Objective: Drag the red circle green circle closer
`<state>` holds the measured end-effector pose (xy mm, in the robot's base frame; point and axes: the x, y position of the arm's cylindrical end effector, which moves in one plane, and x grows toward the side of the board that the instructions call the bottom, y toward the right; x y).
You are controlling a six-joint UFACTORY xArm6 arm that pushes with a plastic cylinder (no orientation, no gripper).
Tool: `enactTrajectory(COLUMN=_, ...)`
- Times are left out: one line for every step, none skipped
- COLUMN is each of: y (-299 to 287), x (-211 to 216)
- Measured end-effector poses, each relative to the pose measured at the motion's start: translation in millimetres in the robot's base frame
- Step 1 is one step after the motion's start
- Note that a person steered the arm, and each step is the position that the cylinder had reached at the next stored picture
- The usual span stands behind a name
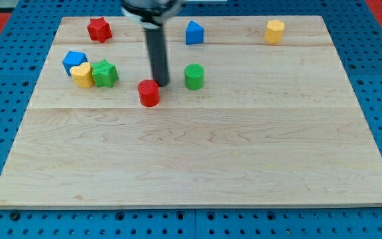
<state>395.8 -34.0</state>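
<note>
In the camera view, the red circle (149, 93) sits a little to the view's left of the desk's (197, 166) middle, in the upper half. The green circle (194, 77) is near it, toward the view's right and slightly higher, not touching. My tip (161, 84) stands between them, just beside the red circle at its upper right. There is no gripper here, only the rod, so nothing opens or shuts.

I judge the closing step is in hand, with a gap left. From this side a push would send red away, so the tip should go around to red's left and push rightward.

Both circles are well apart from every desk edge. The green star (105, 73), yellow block (81, 76) and blue block (74, 62) sit on the left, clear of the path.
</note>
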Motion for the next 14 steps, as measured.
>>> enactTrajectory(y=10, x=41)
enactTrajectory(y=25, x=16)
enactTrajectory(y=50, x=22)
enactTrajectory(y=92, x=-5)
enactTrajectory(y=84, x=-51)
enactTrajectory(y=46, x=-28)
enactTrajectory(y=33, x=-19)
enactTrajectory(y=42, x=-44)
enactTrajectory(y=-35, x=-44)
enactTrajectory(y=-55, x=-10)
enactTrajectory(y=-98, x=15)
enactTrajectory(y=-98, x=48)
enactTrajectory(y=-36, x=52)
enactTrajectory(y=-18, x=8)
